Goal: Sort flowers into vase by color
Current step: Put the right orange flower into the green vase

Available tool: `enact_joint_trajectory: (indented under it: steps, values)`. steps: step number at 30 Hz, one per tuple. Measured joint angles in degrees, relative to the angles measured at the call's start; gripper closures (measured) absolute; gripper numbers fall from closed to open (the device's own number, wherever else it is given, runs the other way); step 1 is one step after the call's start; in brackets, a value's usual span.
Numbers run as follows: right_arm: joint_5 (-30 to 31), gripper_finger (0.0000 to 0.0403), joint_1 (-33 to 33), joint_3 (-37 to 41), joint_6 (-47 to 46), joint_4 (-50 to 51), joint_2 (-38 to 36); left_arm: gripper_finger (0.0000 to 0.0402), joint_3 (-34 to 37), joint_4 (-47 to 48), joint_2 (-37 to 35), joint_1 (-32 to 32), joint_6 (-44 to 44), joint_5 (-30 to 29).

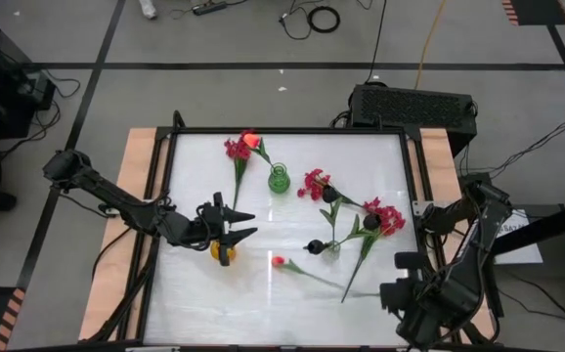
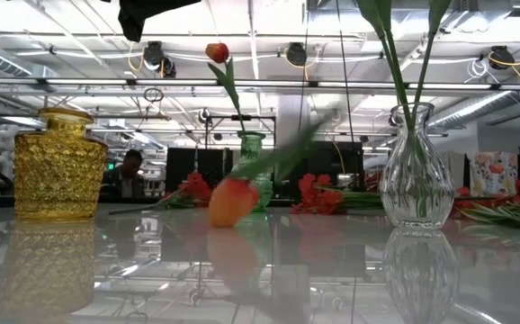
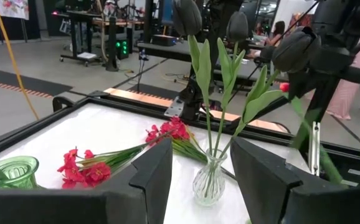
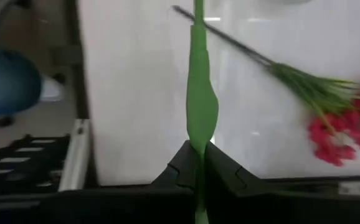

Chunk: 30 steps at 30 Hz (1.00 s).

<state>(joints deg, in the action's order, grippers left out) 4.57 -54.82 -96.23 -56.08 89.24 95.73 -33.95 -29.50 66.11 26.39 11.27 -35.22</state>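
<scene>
An orange-red tulip [image 1: 279, 261] lies aslant across the near middle of the table, and my right gripper [image 1: 392, 291] is shut on its stem. Another tulip [image 1: 251, 140] stands in the green vase [image 1: 279, 179]. The clear vase [image 1: 331, 246] holds black blooms [image 3: 237, 25]. Crimson sprays [image 1: 236, 149] [image 1: 314, 183] [image 1: 385, 215] lie flat on the table. My left gripper [image 1: 241, 225] hovers open and level just over the yellow vase [image 1: 222, 252], holding nothing. My right gripper pinches the tulip's green stem [image 4: 198, 155] between its two fingers, near the end away from the bud, coming from above and pointing down. The stem with its leaf [image 4: 202, 106] slants away from the fingers. The bud [image 2: 233, 202] is low at the table surface; whether it touches, I cannot tell.
The white table has a black frame [image 1: 165, 225] and wooden side strips. A dark box [image 1: 414, 106] sits beyond the far right corner. Free surface lies at the near left and between the yellow and clear vases.
</scene>
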Motion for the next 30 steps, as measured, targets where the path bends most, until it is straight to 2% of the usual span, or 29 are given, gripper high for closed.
enact_joint_trajectory:
  steps: [5,8,12,16,19,24,28,30]
  values:
    - [-0.82,0.0401,-1.69,-1.71,-0.47,-0.82,-0.61,0.023,0.0,0.0,0.0,0.0,-0.02,0.24]
    - [2.26,0.0401,-2.37,-4.0,0.08,-0.94,-0.57,0.023,-0.02,0.0,0.0,0.0,-0.02,0.26]
    - [9.28,0.0401,-2.29,-6.98,2.52,-0.83,-0.59,0.023,-0.02,-1.14,0.0,0.0,-0.22,0.4]
    - [20.8,0.0401,-2.3,-11.0,7.09,-1.37,-0.59,0.023,-0.02,-5.1,0.0,0.0,-3.14,1.16]
    - [26.85,0.0401,-2.09,-15.43,8.98,-1.27,-0.57,0.023,-0.45,-8.22,0.0,0.0,-7.42,2.49]
    - [32.98,0.0401,0.55,-23.61,12.71,0.73,-0.59,0.023,-5.65,-8.46,0.0,0.0,-15.31,3.06]
    - [39.0,0.0401,3.48,-30.29,17.58,0.65,-0.59,0.023,-12.55,-2.97,0.03,0.03,-21.68,3.08]
    - [38.8,0.0401,5.77,-33.11,20.34,0.72,-0.61,0.023,-17.02,1.24,0.04,0.63,-24.11,3.04]
